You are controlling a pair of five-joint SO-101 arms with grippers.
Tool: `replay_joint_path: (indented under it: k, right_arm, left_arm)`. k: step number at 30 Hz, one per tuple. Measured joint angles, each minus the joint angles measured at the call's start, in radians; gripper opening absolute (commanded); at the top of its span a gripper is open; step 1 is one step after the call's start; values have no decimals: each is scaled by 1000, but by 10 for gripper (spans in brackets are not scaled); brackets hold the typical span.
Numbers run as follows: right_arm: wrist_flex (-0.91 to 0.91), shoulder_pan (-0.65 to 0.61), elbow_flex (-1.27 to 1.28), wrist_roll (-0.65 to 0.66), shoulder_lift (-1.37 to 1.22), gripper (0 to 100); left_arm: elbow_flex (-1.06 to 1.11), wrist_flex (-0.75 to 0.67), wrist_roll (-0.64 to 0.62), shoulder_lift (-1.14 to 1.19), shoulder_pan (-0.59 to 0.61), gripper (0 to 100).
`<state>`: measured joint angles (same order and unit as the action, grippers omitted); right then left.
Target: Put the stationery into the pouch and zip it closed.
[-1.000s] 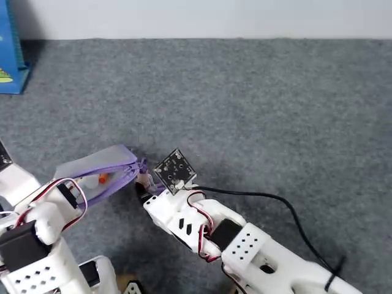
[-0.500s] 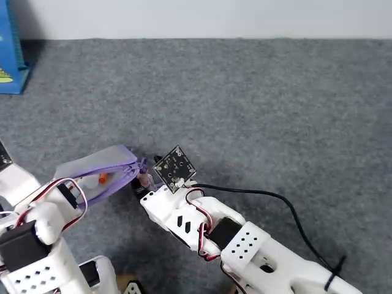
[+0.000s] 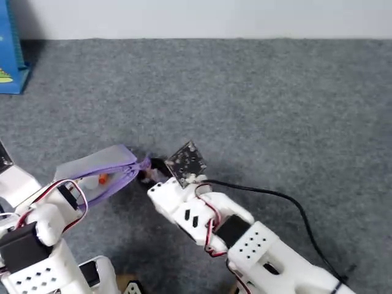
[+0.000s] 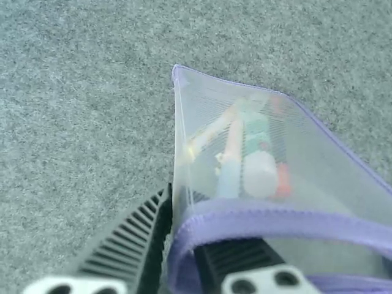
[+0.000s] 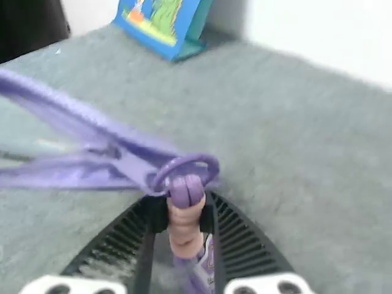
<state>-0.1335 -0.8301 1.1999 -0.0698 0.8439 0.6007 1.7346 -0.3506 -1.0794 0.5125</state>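
A translucent pouch (image 3: 98, 168) with purple zipper trim lies at the table's near left, and stationery (image 4: 248, 156) shows through its mesh wall. My left gripper (image 4: 177, 205) is shut on the pouch's (image 4: 245, 147) purple edge at its near end. At the other end of the zipper (image 5: 79, 131), my right gripper (image 5: 182, 223) is shut on the zipper pull (image 5: 184, 190), a purple ring with a pale tab. In the high view the right gripper (image 3: 153, 173) sits against the pouch's right tip.
A blue box (image 3: 11, 55) stands at the far left edge by the wall, and the right wrist view also shows this blue box (image 5: 165, 21). Grey carpet (image 3: 275, 110) covers the table. A black cable (image 3: 288, 202) trails from the right arm.
The right wrist has risen a little and turned, and its gripper has closed on the zipper pull. The left arm and pouch have stayed put.
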Motion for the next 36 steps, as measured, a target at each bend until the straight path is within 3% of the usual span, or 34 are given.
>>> replay_joint_path:
  k: [3,10,24,36]
  right_arm:
    - [-51,37,0,31,77,8]
    - [-138,64,2,38,222,8]
    - [-147,69,-103,87,252,8]
    - [-147,-34,-203,91,226,8]
  left_arm:
    - [0,0,6,0,0,58]
    - [0,0,21,0,-2,385]
    - [-209,0,21,8,-23,394]
    - [-362,0,25,-28,-31,394]
